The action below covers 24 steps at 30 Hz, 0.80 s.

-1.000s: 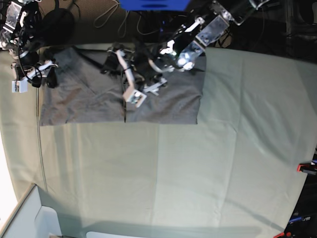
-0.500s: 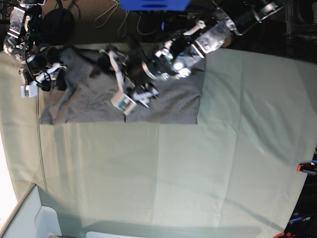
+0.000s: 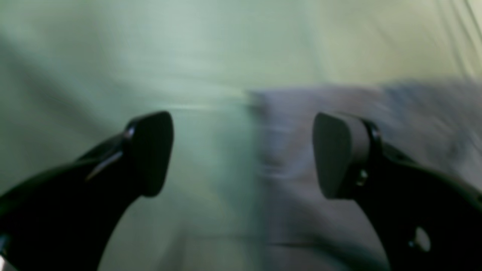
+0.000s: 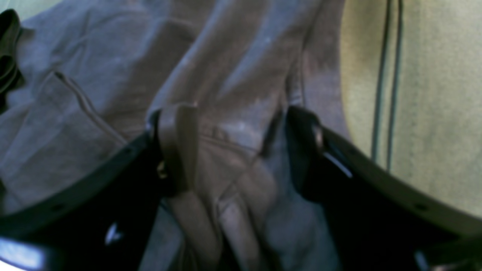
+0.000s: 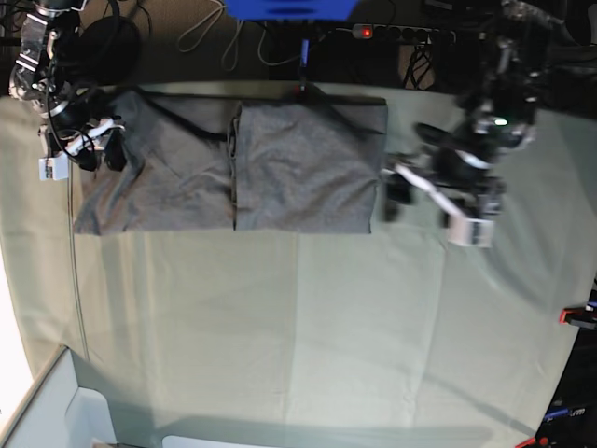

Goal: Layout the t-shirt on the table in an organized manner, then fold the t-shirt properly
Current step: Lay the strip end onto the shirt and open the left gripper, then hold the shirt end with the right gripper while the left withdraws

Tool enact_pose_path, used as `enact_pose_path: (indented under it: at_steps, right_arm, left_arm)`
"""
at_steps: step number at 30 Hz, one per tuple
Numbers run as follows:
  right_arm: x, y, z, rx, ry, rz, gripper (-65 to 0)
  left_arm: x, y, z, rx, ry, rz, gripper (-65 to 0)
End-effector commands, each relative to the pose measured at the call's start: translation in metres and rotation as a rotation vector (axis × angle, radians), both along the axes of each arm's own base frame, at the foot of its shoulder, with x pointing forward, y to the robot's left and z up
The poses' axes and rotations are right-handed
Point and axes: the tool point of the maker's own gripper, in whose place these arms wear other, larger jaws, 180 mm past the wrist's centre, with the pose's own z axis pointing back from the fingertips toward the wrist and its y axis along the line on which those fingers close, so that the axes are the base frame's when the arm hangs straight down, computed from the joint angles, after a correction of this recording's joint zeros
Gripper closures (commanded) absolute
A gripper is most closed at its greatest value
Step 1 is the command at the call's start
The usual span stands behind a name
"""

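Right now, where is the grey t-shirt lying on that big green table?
In the base view the t-shirt lies flat at the table's far edge, left of centre, between the right gripper at its left end and the left gripper beside its right edge.

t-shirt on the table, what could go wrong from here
The right gripper has open jaws straddling a bunched ridge of the t-shirt; closing may pinch several layers and drag the fold crooked. The left gripper is blurred mid-swing beside the shirt's edge on the table and is unlikely to snag it.
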Motion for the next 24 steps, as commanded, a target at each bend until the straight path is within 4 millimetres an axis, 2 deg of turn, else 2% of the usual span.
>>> enact_pose_path:
  at_steps: [1, 4, 6, 8, 10, 12, 16, 22, 24]
  right_arm:
    - [-0.005, 0.009, -0.005, 0.000, 0.033, 0.052, -30.8]
    - [-0.004, 0.015, -0.005, 0.004, 0.035, 0.071, -18.2]
    - [0.004, 0.016, -0.002, 0.005, 0.019, 0.072, -10.2]
    - [0.009, 0.016, 0.000, 0.005, 0.012, 0.072, -3.9]
    - [0.010, 0.013, 0.001, -0.001, 0.009, 0.074, -1.5]
    - [0.012, 0.012, 0.002, -0.005, 0.006, 0.073, -3.8]
    - [0.011, 0.003, 0.005, -0.026, 0.009, 0.077, -14.0]
    - [0.008, 0.001, 0.004, -0.030, 0.015, 0.077, -36.9]
    - [0.008, 0.001, 0.005, -0.031, 0.012, 0.078, -41.0]
  left_arm:
    - [0.006, 0.012, 0.015, -0.002, -0.052, 0.032, -56.7]
    - [0.002, 0.047, 0.024, 0.012, -0.075, 0.137, -56.7]
    - [-0.002, 0.062, 0.027, 0.020, -0.079, 0.184, -56.7]
    - [-0.004, 0.071, 0.027, 0.021, -0.081, 0.211, -56.7]
    - [-0.004, 0.073, 0.027, 0.021, -0.081, 0.222, -56.7]
    - [-0.005, 0.073, 0.025, 0.021, -0.075, 0.221, -56.7]
    - [-0.004, 0.072, 0.025, 0.018, -0.078, 0.220, -56.7]
    - [-0.002, 0.072, 0.027, 0.018, -0.083, 0.221, -56.7]
    - [-0.001, 0.073, 0.027, 0.018, -0.085, 0.222, -56.7]
